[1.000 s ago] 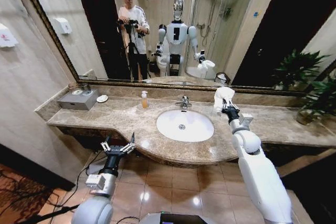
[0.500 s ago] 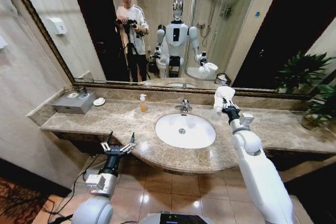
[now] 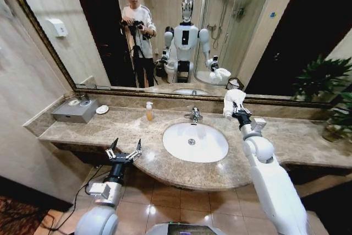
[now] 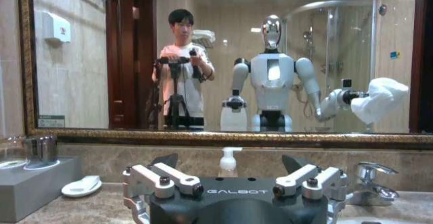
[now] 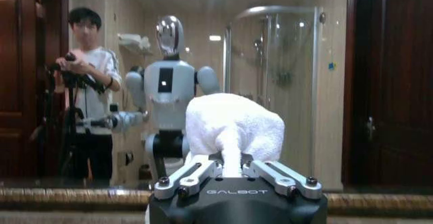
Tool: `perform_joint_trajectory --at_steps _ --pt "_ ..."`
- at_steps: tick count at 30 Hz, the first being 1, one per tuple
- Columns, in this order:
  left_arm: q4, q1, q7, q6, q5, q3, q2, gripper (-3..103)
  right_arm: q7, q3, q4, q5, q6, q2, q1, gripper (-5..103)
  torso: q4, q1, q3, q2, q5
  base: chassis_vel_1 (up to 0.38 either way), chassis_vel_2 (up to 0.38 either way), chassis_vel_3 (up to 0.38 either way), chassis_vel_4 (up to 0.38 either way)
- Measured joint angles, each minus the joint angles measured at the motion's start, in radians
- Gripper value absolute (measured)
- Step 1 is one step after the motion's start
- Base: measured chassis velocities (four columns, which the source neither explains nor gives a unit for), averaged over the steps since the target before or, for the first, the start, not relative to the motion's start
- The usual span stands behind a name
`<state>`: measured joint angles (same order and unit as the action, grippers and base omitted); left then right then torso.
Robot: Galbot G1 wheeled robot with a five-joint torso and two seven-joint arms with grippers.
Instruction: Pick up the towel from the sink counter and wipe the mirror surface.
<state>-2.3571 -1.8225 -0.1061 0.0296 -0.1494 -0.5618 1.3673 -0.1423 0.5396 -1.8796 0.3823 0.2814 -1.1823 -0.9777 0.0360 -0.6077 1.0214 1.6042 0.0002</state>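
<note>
— White towel [image 3: 234, 99], where is it?

— Pinched in the right pincer [image 3: 237, 110], bunched above its fingers. In the right wrist view the cloth [image 5: 232, 129] bulges out over the pressed-together fingers [image 5: 186, 175], facing the mirror surface [image 3: 236, 20].

— How is that arm posed?

— Stretched forward and up from the shoulder, forearm rising over the marble desk [image 3: 137, 130], wrist well to the right of the chrome faucet [image 3: 193, 115]. The towel sits close before the mirror's lower frame; whether it touches the glass I cannot tell.

— And the other arm?

— The left pincer [image 3: 124, 153] hangs low, in front of the desk's curved front edge, pointing up toward the mirror. Its fingers [image 4: 166, 175] are spread wide, holding nothing.

— What lies beyond the left pincer?

— On the desk past it, a soap bottle [image 3: 149, 111]; farther to its left, a grey box [image 3: 75, 110] and a small white dish [image 3: 102, 109]. The white basin [image 3: 195, 142] lies between the two pincers, nearer the right one.
</note>
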Motion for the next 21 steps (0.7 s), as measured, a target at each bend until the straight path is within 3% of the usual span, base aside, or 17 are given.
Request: perform_joint_trajectory --at_steps 10,21 --pt "0.000 0.000 0.000 0.000 0.000 0.000 0.000 100 -0.014 -0.009 -0.119 0.027 0.016 0.012 0.070 11 0.0000 0.000 0.000 0.000 -0.0002 -0.013 0.016 0.017 -0.018" --pt "0.000 0.000 0.000 0.000 0.000 0.000 0.000 100 -0.016 -0.062 -0.023 0.113 0.091 0.045 0.381 11 -0.0001 0.000 0.000 0.000 -0.0004 0.000 0.000 0.000 0.000"
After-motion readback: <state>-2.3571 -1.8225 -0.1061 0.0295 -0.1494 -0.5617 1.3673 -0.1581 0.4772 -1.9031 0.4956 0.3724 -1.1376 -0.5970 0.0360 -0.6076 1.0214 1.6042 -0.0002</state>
